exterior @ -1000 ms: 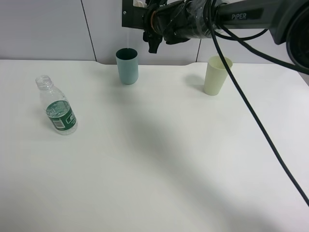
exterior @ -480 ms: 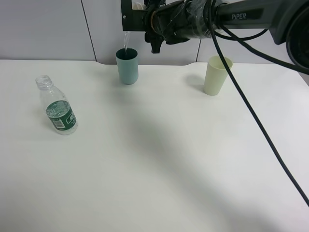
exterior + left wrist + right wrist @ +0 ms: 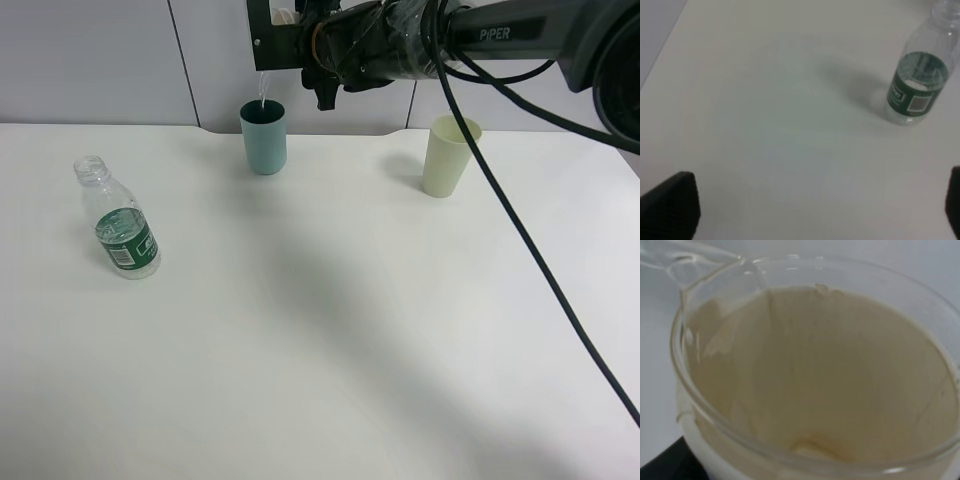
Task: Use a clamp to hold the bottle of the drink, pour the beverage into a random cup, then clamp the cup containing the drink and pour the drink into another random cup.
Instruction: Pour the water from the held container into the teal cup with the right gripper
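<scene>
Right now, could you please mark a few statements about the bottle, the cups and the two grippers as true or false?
1. The bottle stands upright on the table, with nothing gripping it. True.
2. The bottle's cap is screwed on. False: its neck is open, with no cap.
3. The right gripper holds a tilted cup above the teal tumbler. True.
4. A thin stream of clear liquid falls into the pale yellow-green tumbler. False: it falls into the teal tumbler.
5. The left gripper is shut on the bottle. False: it is open, apart from the bottle.
</scene>
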You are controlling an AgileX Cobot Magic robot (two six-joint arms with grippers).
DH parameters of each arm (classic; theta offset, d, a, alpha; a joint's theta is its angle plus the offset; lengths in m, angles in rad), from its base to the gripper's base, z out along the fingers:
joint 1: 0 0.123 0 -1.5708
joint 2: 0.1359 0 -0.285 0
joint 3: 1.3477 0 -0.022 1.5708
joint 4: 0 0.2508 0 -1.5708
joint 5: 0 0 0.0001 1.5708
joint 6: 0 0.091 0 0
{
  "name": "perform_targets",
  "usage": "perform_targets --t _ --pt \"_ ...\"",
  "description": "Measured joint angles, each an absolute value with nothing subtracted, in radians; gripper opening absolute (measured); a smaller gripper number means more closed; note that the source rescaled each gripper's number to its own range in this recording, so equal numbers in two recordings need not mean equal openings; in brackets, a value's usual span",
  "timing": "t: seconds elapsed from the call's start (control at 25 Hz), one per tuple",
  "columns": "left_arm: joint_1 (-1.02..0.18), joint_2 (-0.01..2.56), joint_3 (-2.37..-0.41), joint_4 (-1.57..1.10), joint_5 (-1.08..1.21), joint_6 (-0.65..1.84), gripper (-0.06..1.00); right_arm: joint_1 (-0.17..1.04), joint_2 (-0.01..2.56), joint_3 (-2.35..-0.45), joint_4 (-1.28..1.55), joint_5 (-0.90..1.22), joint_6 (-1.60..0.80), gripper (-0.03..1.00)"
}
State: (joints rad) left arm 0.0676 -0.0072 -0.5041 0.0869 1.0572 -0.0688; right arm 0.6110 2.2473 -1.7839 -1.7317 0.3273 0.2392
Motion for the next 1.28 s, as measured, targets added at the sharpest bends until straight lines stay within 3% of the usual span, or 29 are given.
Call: perform_targets --t 1.28 --pt "0.068 -0.007 -0.504 0.087 1.057 -0.069 1.0 0.614 2.247 -1.784 -1.732 0.307 -0.031 0.03"
